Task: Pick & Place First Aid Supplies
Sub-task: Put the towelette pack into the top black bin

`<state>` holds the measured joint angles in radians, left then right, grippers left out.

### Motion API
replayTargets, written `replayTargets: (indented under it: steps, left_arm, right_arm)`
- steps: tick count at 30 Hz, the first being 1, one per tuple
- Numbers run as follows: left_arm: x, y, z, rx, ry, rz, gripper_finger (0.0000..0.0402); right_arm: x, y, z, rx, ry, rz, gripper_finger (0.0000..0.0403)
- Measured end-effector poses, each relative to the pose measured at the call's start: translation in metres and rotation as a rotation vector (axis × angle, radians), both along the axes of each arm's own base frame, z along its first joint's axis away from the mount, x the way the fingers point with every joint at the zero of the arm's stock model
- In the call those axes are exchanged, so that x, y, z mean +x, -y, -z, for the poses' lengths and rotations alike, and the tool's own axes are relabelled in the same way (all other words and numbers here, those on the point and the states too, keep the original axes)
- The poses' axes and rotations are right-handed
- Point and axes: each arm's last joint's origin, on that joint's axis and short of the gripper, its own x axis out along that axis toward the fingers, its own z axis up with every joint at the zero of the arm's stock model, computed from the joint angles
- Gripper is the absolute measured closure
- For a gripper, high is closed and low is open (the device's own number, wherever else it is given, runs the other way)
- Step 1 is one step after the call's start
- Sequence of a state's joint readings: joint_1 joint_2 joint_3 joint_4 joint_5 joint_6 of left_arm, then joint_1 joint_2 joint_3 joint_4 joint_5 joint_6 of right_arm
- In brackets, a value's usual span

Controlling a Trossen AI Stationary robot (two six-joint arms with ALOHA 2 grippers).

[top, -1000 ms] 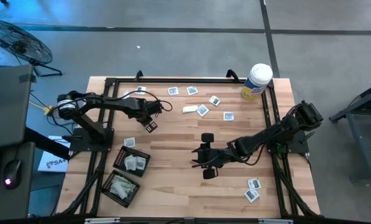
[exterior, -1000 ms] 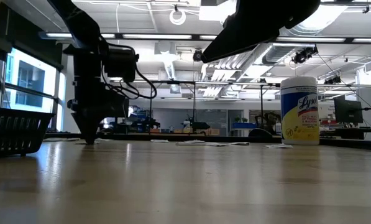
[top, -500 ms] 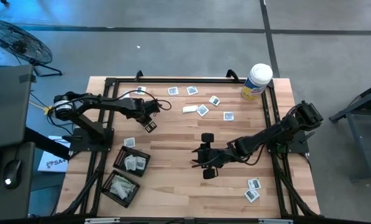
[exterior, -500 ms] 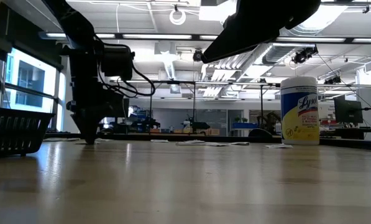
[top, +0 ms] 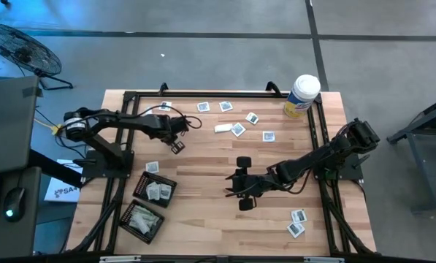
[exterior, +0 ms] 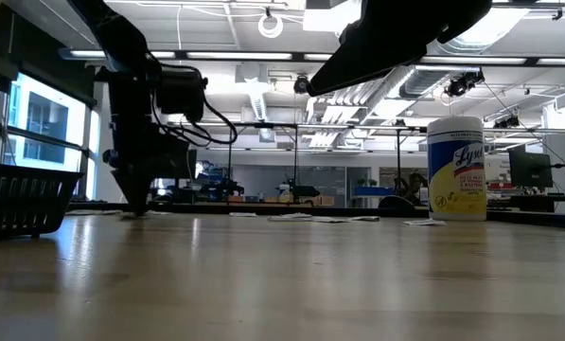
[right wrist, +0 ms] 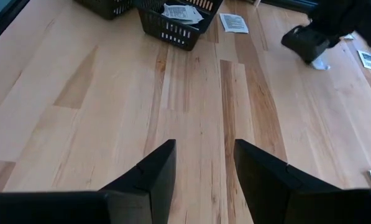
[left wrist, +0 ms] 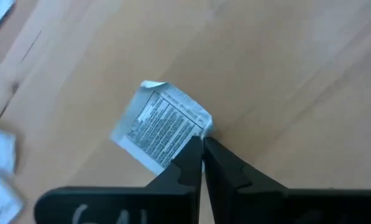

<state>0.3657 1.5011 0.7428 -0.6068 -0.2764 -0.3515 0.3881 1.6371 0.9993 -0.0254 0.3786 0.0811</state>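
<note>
Nearest, at seven o'clock on the wooden table (top: 203,183), two black mesh trays (top: 148,208) hold small packets; a loose packet (top: 152,166) lies just beside the upper tray. The right gripper (right wrist: 197,168) hovers at table centre, fingers spread, holding nothing. At ten o'clock the left gripper (left wrist: 202,144), spread a second ago, has now pressed together, pinching the edge of a square printed packet (left wrist: 160,124) on the wood. More packets (top: 236,120) scatter toward twelve; a yellow-labelled wipes canister (top: 301,96) stands at one o'clock. Beyond: grey floor (top: 203,58), a fan (top: 20,47).

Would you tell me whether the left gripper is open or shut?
Shut: the left gripper pinches a printed packet's edge, fingers meeting.
</note>
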Motion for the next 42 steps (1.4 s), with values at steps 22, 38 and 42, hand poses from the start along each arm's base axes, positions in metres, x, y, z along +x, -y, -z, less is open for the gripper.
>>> replayTargets:
  steps: [22,38,42]
  left_arm:
    - [-0.061,0.19,-0.102,-0.243,0.017,0.352,0.0401]
    - [-0.064,0.243,-0.044,-0.107,0.043,0.446,0.0379]
    - [-0.064,0.245,-0.04,-0.121,0.009,0.435,0.0329]
  right_arm:
    - [-0.001,0.0,0.001,0.049,-0.008,0.04,0.0247]
    - [-0.006,0.002,0.006,0.113,-0.104,0.1,0.0247]
    - [-0.014,-0.001,-0.001,0.141,-0.261,0.167,0.0247]
